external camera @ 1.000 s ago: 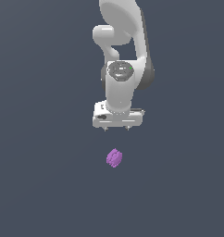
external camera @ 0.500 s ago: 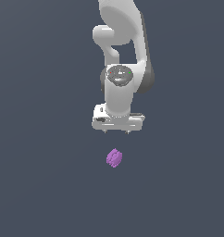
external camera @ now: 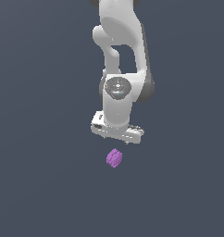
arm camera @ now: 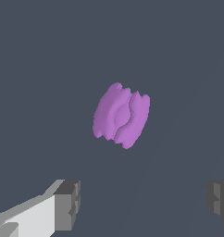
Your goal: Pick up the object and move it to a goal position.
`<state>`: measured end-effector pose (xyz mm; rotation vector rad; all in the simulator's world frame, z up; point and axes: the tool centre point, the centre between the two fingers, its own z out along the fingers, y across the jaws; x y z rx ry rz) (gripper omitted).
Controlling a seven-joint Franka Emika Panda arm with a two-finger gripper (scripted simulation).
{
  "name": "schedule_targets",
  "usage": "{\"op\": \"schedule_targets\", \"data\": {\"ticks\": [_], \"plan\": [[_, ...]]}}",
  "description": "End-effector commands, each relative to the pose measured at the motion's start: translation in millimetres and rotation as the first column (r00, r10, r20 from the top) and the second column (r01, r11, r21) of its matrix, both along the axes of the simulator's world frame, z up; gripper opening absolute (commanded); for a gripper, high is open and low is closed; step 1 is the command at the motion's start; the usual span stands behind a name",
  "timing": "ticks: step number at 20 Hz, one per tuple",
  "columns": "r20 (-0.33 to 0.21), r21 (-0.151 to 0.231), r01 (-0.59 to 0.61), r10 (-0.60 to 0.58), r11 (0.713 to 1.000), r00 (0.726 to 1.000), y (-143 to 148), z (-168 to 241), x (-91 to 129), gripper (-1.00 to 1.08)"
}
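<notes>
The object (external camera: 114,158) is a small bright purple, ridged, roundish lump lying on the dark grey floor. It sits just below the white hand of my gripper (external camera: 117,141) in the exterior view. In the wrist view the object (arm camera: 121,115) shows between and beyond the two dark fingertips (arm camera: 67,206), apart from both. My gripper (arm camera: 144,203) is open, its fingers spread wide with nothing between them.
Plain dark grey floor (external camera: 44,185) surrounds the object on all sides. The white arm (external camera: 121,51) rises above the hand towards the top of the exterior view.
The hand has come down closer to the purple object, which has stayed in place. The fingers remain apart.
</notes>
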<state>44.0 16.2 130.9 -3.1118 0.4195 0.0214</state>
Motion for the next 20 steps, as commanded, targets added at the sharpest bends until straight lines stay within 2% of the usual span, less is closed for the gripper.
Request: {"op": "schedule_targets", "data": {"ticks": [1,10,20], "plan": [[0.002,0.0,0.073,-0.073,0.997,0.997,-1,-6,10,1.0],[0.009,-0.002,0.286,-0.285,0.958,0.958,-4,-24,37,1.0],[0.013,-0.003,0.38,-0.38,0.925,0.925,-5,-34,49,1.0]]}}
